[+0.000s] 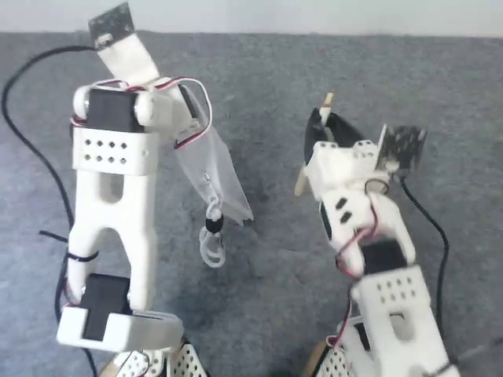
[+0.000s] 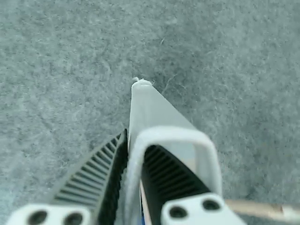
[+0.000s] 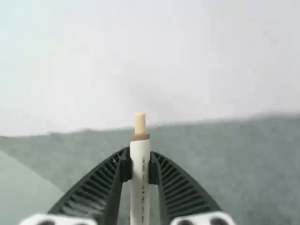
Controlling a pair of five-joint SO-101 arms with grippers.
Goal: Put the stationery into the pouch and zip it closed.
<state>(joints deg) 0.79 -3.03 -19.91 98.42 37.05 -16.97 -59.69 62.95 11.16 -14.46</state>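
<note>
A clear plastic pouch hangs above the grey carpet, pinched at its top edge by my left gripper, which is shut on it. Its zip pull with a white ring dangles at the lower end. In the left wrist view the pouch runs out past the shut gripper. To the right, my right gripper is shut on a white pen with a tan tip and holds it nearly level, apart from the pouch. The right wrist view shows the pen clamped in the gripper.
Grey carpet covers the whole work surface, with a pale wall behind it. Black cables trail beside both arm bases. A corner of the pouch lies at the edge of the right wrist view.
</note>
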